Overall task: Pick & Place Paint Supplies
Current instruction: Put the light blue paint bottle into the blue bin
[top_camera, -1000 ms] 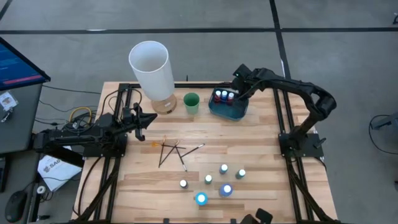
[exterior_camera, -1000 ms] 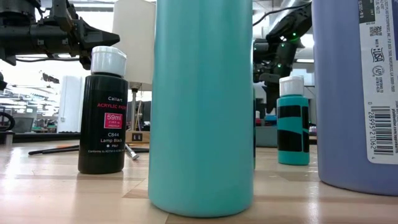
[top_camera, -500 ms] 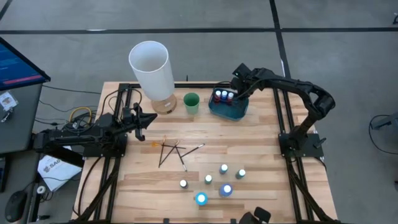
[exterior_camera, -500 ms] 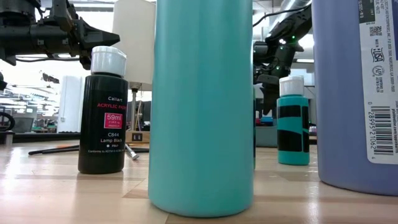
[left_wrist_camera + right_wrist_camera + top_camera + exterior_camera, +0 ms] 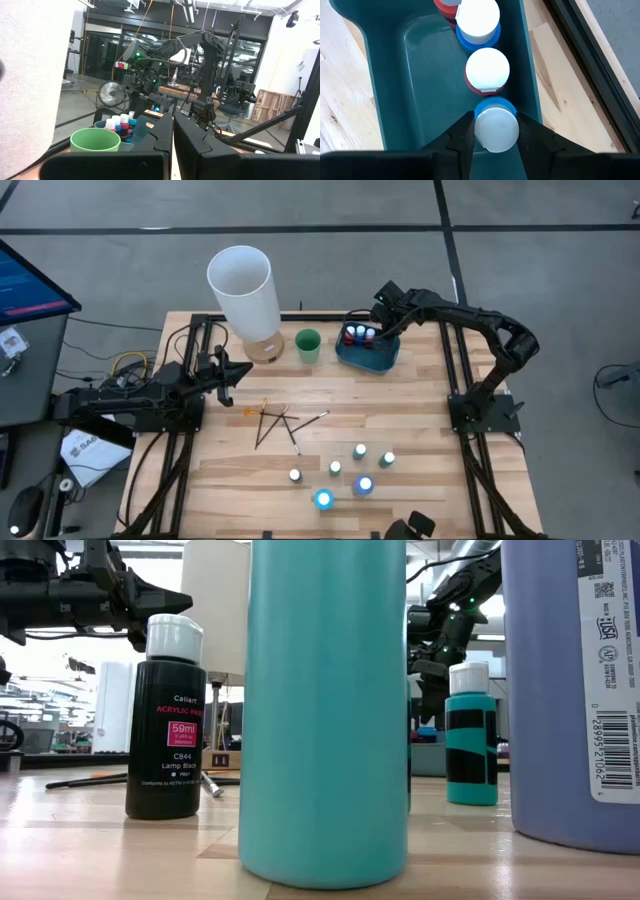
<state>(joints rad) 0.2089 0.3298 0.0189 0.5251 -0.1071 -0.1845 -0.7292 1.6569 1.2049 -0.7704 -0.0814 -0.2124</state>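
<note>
the right gripper hangs over the blue tray at the far side of the tabletop, its fingers standing on either side of a white-capped blue bottle that sits upright in the tray. whether they are pressing on it or just apart from it i cannot tell. next to that bottle along the tray wall stand a red bottle and another blue bottle. the left gripper waits over the left part of the tabletop, fingers closed and empty. near the middle lie several thin dark brushes, crossing one another. toward the near edge stand six more small bottles, loosely grouped. a green cup stands just beside the tray, with a tall white cylinder beyond it.
</note>
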